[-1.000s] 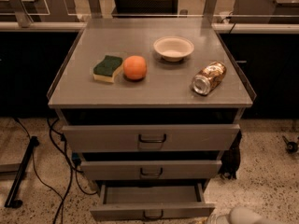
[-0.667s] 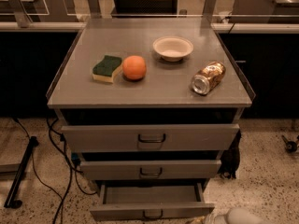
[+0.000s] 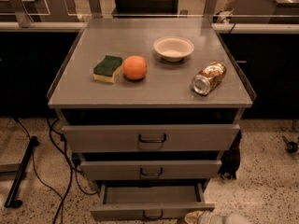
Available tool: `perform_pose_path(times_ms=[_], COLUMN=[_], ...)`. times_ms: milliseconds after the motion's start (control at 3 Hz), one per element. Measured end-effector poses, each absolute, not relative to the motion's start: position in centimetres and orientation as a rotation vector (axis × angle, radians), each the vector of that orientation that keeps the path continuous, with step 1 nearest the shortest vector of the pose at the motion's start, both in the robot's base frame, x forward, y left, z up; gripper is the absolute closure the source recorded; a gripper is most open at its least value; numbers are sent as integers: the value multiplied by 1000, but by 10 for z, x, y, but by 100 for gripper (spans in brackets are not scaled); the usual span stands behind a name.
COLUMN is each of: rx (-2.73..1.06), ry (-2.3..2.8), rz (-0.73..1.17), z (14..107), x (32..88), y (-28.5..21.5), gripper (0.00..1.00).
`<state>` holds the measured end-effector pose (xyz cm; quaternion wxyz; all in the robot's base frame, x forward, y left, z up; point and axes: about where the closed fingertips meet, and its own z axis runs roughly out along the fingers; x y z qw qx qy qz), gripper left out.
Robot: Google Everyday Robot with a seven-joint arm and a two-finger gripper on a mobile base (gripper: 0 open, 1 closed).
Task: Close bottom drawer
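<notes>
The bottom drawer (image 3: 122,212) stands pulled out. The gripper (image 3: 220,217) is near its front corner, mostly cut off; I cannot tell its state.

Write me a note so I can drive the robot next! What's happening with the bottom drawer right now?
End effector: low at the bottom edge of the view, just right of the bottom drawer's front; whether it touches the drawer cannot be told.
Bottom drawer: pulled out, open, with its handle facing the camera.
Done: nothing that shows yet, as the drawer is not pushed in.
Left: push the front panel straight back until it lines up under the middle drawer.
</notes>
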<state>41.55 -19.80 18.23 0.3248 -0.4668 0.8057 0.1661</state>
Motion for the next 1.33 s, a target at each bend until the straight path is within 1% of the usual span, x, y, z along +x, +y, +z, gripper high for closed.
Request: perform_pose_path(times_ms=[1333], rx=[-1106], ry=[2005], rz=[360], z=[163], x=[467], y=[-192], gripper=[100])
